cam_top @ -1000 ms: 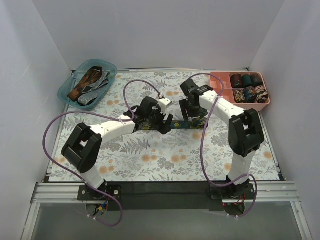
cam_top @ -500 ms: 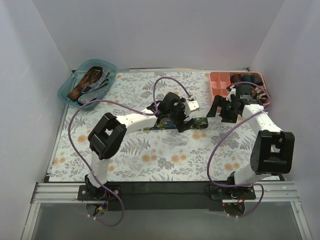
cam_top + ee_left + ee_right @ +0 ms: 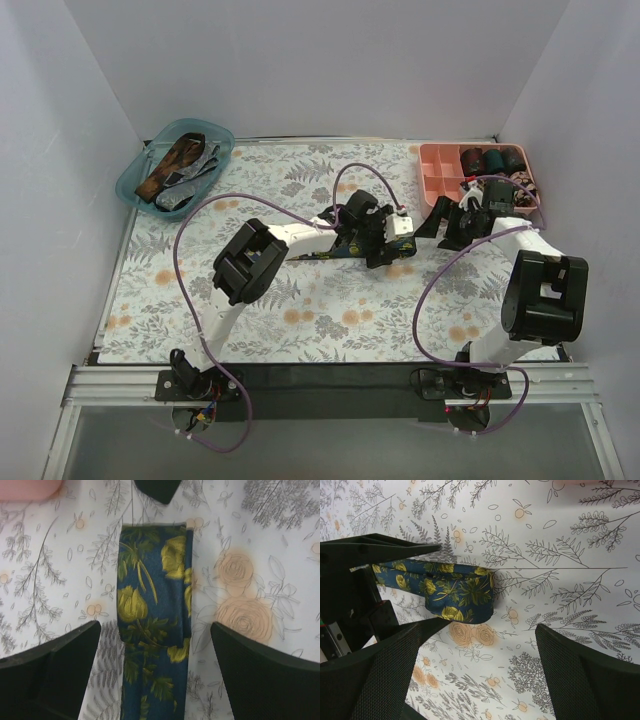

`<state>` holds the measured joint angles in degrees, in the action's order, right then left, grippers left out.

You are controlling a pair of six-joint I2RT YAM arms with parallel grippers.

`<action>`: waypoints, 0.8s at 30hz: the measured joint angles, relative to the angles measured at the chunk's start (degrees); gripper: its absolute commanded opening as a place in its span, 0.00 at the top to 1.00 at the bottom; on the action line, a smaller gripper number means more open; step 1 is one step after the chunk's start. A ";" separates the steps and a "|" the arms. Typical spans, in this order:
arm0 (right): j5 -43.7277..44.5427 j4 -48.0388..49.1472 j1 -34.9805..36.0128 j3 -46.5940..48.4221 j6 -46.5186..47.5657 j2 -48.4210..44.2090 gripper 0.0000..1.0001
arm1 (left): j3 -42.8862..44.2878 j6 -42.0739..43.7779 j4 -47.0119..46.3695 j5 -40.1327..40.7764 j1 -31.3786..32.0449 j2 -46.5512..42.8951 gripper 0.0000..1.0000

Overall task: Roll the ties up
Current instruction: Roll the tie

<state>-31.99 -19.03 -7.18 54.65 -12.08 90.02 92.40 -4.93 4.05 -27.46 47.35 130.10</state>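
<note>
my left gripper (image 3: 156, 645) straddles the tie (image 3: 150, 605), jaws apart; it runs lengthwise toward the worktop (image 3: 260, 555)'s right edge, right gripper (image 3: 480, 650) gaping beyond.

Navy yellow-flowered tie (image 3: 150, 630), lying flat, end folded over

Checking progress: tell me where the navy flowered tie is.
Mid-table in the top view, left of the pink tray; the navy tie lies beneath the open left gripper.
</note>
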 measured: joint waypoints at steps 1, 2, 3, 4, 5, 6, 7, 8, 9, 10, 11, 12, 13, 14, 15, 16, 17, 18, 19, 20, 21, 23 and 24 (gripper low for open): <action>-0.15 0.24 -0.20 0.00 0.00 0.17 0.16 | 0.55 0.04 -0.04 -0.22 0.09 0.85 0.14; -0.26 0.48 -0.26 -0.02 0.00 0.37 0.16 | 1.33 0.33 -0.11 -0.50 0.13 1.46 0.14; -0.37 0.70 -0.31 -0.02 0.00 0.50 0.16 | 2.14 0.63 -0.22 -0.55 0.20 1.90 0.14; -0.46 0.96 -0.31 -0.04 0.00 0.66 0.16 | 2.95 0.81 -0.22 -0.52 0.24 2.43 0.14; -0.63 1.22 -0.33 -0.04 0.00 0.79 0.16 | 3.78 0.90 -0.33 -0.55 0.31 2.99 0.14; -0.83 1.40 -0.33 -0.04 0.00 0.94 0.16 | 4.42 0.92 -0.57 -0.55 0.39 3.52 0.14; -1.03 1.51 -0.33 -0.04 0.00 1.14 0.16 | 4.83 0.92 -0.70 -0.55 0.39 3.76 0.16; -1.22 1.70 -0.33 -0.07 -0.02 1.31 0.16 | 5.22 0.96 -0.70 -0.48 0.42 4.09 0.19; -1.36 1.92 -0.31 -0.13 0.00 1.51 0.16 | 5.49 0.96 -0.87 -0.48 0.42 4.35 0.22; -1.57 2.14 -0.31 -0.17 0.00 1.73 0.17 | 5.64 1.01 -1.11 -0.50 0.42 4.52 0.30; -1.75 2.54 -0.33 -0.20 -0.02 1.99 0.17 | 5.66 1.03 -1.22 -0.42 0.42 4.61 0.35; -1.92 2.86 -0.33 -0.26 -0.02 2.25 0.17 | 5.66 1.03 -1.25 -0.42 0.42 4.63 0.39; -2.14 3.28 -0.33 -0.42 -0.02 2.45 0.17 | 5.66 1.09 -1.29 -0.37 0.42 4.66 0.42; -2.45 3.85 -0.33 -0.72 -0.02 2.67 0.17 | 5.64 1.09 -1.29 -0.35 0.39 4.68 0.48; -2.75 4.35 -0.33 -1.03 -0.04 2.93 0.17 | 5.62 1.03 -1.27 -0.31 0.39 4.70 0.49; -2.99 4.68 -0.33 -1.25 -0.13 3.17 0.17 | 5.55 1.09 -1.29 -0.33 0.39 4.70 0.49; -3.30 5.20 -0.33 -1.51 -0.22 3.52 0.17 | 5.51 1.07 -1.29 -0.37 0.39 4.70 0.53; -3.65 5.90 -0.33 -1.81 -0.31 3.85 0.17 | 5.46 1.01 -1.29 -0.37 0.39 4.70 0.54; -4.04 6.49 -0.35 -2.08 -0.48 4.17 0.17 | 5.42 1.01 -1.29 -0.44 0.39 4.70 0.55; -4.42 7.13 -0.35 -2.19 -0.85 4.59 0.17 | 5.31 0.94 -1.36 -0.46 0.39 4.70 0.55; -4.76 7.74 -0.35 -2.23 -1.11 5.01 0.18 | 5.14 0.85 -1.55 -0.52 0.39 4.70 0.58; -5.84 9.64 -0.35 -2.23 -1.57 6.25 0.18 | 4.85 0.48 -1.95 -0.83 0.37 4.70 0.60; -6.10 10.34 -0.35 -2.23 -1.75 6.82 0.18 | 4.70 0.39 -2.16 -1.01 0.37 4.70 0.60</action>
<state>-38.09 -8.69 -7.53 52.42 -13.82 96.84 97.10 -4.54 1.89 -28.47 47.72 134.80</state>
